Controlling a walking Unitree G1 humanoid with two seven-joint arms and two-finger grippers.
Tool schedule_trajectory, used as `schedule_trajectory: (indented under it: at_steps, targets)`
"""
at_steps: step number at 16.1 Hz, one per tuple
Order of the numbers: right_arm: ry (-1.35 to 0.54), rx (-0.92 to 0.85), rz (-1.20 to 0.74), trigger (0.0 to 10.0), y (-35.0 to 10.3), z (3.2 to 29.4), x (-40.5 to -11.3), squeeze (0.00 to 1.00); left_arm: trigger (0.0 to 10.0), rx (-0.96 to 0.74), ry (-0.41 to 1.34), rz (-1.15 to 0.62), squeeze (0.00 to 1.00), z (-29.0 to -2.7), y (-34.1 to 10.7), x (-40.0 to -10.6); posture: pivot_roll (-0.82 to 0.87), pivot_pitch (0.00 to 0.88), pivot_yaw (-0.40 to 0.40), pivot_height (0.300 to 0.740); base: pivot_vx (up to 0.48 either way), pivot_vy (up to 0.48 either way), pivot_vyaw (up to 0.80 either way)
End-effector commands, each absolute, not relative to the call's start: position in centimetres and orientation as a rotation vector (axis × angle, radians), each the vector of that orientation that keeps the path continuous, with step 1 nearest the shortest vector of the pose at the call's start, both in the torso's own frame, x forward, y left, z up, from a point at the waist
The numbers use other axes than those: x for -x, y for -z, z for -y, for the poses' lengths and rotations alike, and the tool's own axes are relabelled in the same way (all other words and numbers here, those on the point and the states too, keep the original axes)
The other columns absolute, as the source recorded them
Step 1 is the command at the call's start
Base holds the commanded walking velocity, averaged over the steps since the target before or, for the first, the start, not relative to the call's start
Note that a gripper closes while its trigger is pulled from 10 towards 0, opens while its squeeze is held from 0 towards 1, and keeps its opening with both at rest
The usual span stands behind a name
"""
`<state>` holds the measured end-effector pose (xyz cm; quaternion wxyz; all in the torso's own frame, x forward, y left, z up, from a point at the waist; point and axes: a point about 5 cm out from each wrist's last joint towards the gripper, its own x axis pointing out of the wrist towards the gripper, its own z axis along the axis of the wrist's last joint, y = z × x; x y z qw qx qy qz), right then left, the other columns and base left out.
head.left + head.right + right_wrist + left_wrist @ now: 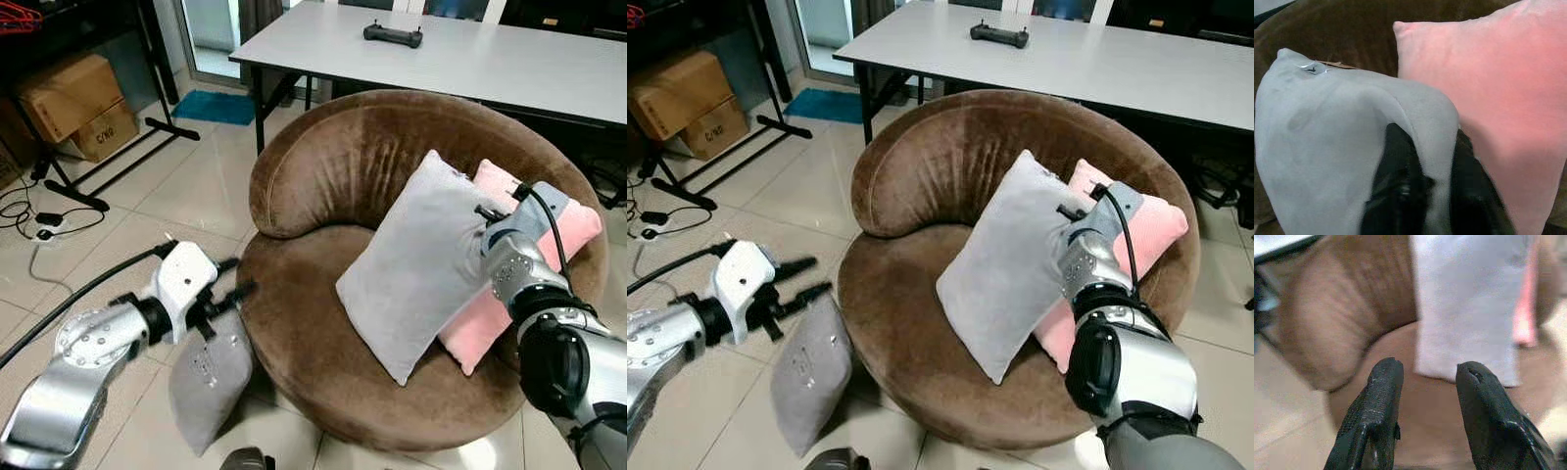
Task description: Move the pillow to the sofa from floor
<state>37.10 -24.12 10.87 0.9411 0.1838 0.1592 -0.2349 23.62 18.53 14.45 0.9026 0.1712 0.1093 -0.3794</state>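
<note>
Grey pillow (416, 269): stands tilted on the seat of the sofa, its upper right edge pinched in the right gripper; it leans against the pink pillow behind it.
Right gripper (1427, 171): both black fingers closed on a fold of the grey pillow's fabric, at the pillow's upper edge.
Pink pillow (549, 245): just behind the right gripper, touching the grey pillow, propped against the sofa back.
Sofa (343, 176): round, brown, plush; its seat lies below the right gripper and just ahead of the left gripper.
Second grey pillow (208, 377): on the floor directly below the left gripper, leaning against the sofa's base.
Left gripper (223, 286): fingers parted with a clear gap, holding nothing; it hovers beside the sofa's left edge, pointing toward the seat.
Floor (176, 196): light tiles, beneath the left gripper.
Bench (460, 59): white top, well beyond both grippers, behind the sofa; a black controller (393, 35) lies on it.
Cardboard boxes (73, 103): far beyond the left gripper, to its left.
</note>
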Motion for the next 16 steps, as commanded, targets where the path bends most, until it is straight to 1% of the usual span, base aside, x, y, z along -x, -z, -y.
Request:
schedule_trajectory:
  at_steps: [1,2,6,8,9,12,13,16]
  targets:
    - [0.489,-0.384,-0.309,10.0,-11.1,24.2,-37.2,1.0,10.0,-0.316,0.827,-0.235,0.0,-18.4,-14.8,-23.2,0.15,0.0,-0.016,0.74,0.0,0.0,0.0]
    - [0.479,-0.391,-0.306,10.0,-11.0,23.9,-37.2,1.0,10.0,-0.28,0.833,-0.233,0.0,-18.5,-14.9,-23.2,0.15,0.0,-0.018,0.74,0.0,0.0,0.0]
    - [0.473,-0.376,-0.297,10.0,-11.1,23.9,-37.3,1.0,10.0,-0.267,0.832,-0.228,0.0,-18.6,-15.2,-23.5,0.15,0.0,-0.021,0.74,0.0,0.0,0.0]
    - [0.472,-0.317,-0.262,10.0,-11.7,24.3,-37.4,1.0,10.0,-0.269,0.835,-0.221,0.0,-18.5,-15.4,-23.7,0.14,0.0,-0.017,0.74,0.0,0.0,0.0]
    - [0.486,-0.361,-0.182,10.0,-12.8,24.9,-37.6,1.0,10.0,-0.277,0.826,-0.209,0.0,-18.5,-15.5,-23.9,0.14,0.0,-0.017,0.74,0.0,0.0,0.0]
    - [0.546,-0.375,-0.091,10.0,-13.9,26.2,-37.5,1.0,10.0,-0.271,0.814,-0.191,0.0,-18.1,-15.5,-24.1,0.14,0.0,-0.016,0.74,0.0,0.0,0.0]
    - [0.531,-0.405,-0.013,10.0,-14.8,26.9,-37.5,1.0,10.0,-0.262,0.813,-0.188,0.0,-17.7,-15.4,-24.1,0.14,0.0,-0.017,0.74,0.0,0.0,0.0]
    - [0.511,-0.518,0.075,10.0,-16.2,27.7,-37.7,1.0,10.0,-0.248,0.795,-0.168,0.0,-17.3,-15.2,-24.1,0.14,0.0,-0.023,0.74,0.0,0.0,0.0]
